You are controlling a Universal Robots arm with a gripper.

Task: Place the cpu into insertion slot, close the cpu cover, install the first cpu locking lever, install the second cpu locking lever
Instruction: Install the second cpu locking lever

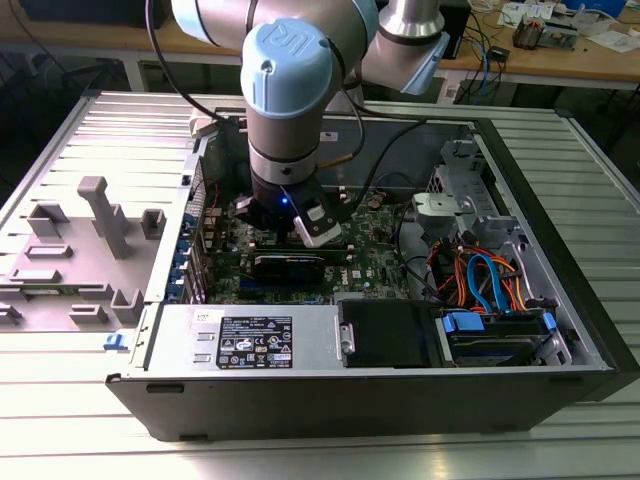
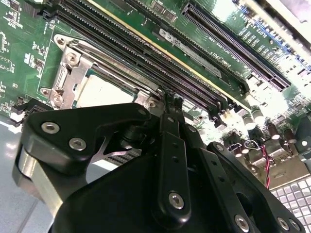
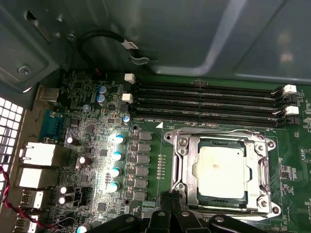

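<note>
cpu [image 3: 221, 170] in insertion slot [image 3: 182, 187], cpu cover [image 3: 260, 167] down; hand [image 2: 170, 104] adj.

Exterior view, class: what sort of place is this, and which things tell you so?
Probably an electronics or robotics lab. An opened computer case lies on a ribbed metal table, a robot arm reaches into it, and a wooden workbench behind carries cables and parts.

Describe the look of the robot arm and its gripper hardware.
The arm has silver-grey tube sections and a light blue round joint cap bearing a logo. A black cable loops alongside it. The gripper is matte black, built of flat linkage bars fastened with silver screws.
</note>
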